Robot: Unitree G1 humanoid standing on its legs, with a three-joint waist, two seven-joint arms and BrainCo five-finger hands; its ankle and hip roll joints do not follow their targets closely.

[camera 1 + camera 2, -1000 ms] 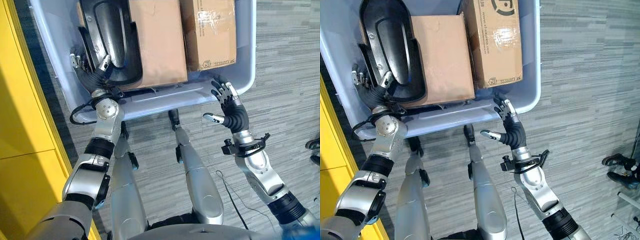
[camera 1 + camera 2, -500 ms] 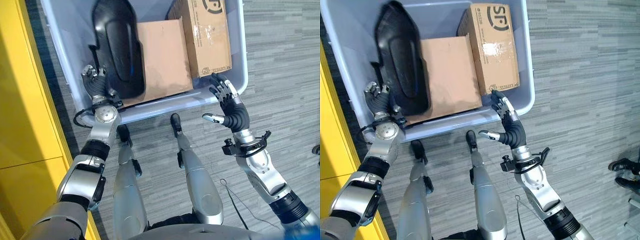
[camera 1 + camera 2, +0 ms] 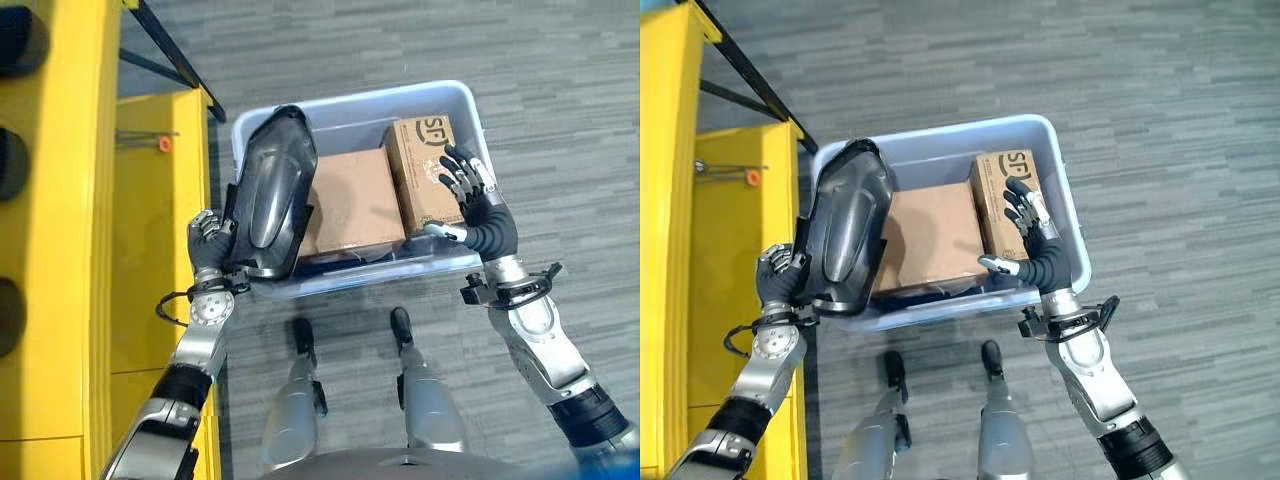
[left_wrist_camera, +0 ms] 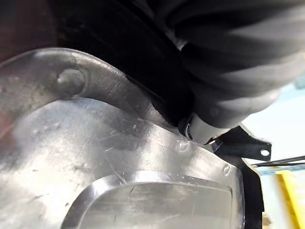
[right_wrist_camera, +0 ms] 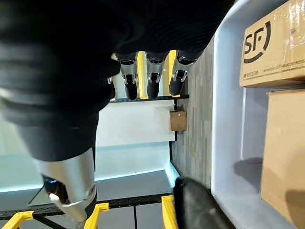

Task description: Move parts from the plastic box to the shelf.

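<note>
A long black moulded part [image 3: 268, 195] stands tilted over the left rim of the pale blue plastic box [image 3: 350, 92]. My left hand [image 3: 208, 245] grips the part's lower left edge, fingers curled on it, beside the yellow shelf [image 3: 60, 200]. In the left wrist view the part's grey inner face [image 4: 95, 157] lies right against the hand. My right hand [image 3: 480, 205] hovers open over the box's right front corner, its fingers [image 5: 152, 76] straight and holding nothing.
Two cardboard cartons lie in the box: a plain one [image 3: 350, 200] in the middle and a printed one [image 3: 425, 165] on the right. A black diagonal brace [image 3: 175, 65] runs from the shelf behind the box. Grey striped floor [image 3: 560, 120] spreads to the right.
The view has pulled far back, so the whole box and more of the shelf show. The black part has come up out of the box onto its left rim. My right hand now hangs over the box's corner.
</note>
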